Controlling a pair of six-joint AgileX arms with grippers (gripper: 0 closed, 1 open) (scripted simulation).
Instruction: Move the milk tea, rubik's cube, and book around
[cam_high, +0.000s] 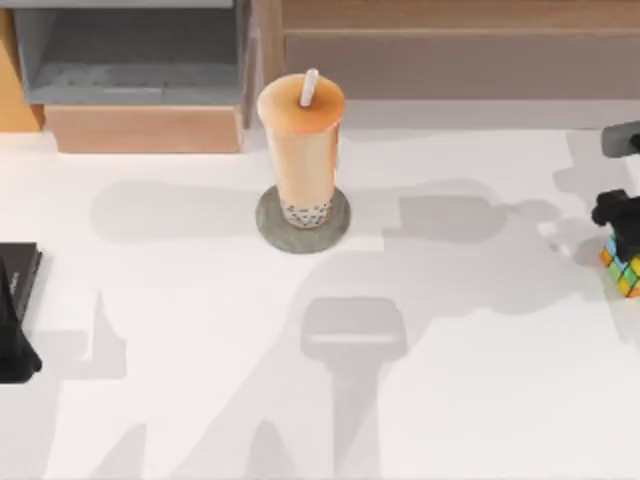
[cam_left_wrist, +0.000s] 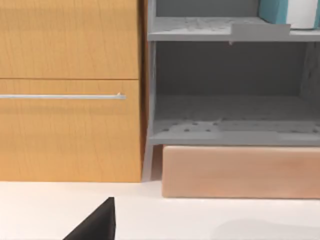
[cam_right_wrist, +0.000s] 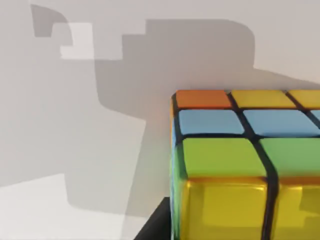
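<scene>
Two arms are flanking the table. At the far left edge, the left gripper (cam_high: 15, 330) is sitting idle over the flat black book (cam_high: 22, 268); I cannot tell its jaw state. The book (cam_left_wrist: 274, 11) is lying flat on the table. Centrally, the milk tea (cam_high: 302, 145) is standing upright on its coaster (cam_high: 340, 225). At the far right edge, the right gripper (cam_high: 625, 225) is hovering at the rubik's cube (cam_high: 622, 268); whether it is gripping, I cannot tell. An off-centre grip is risking a twisted, slipping cube.
</scene>
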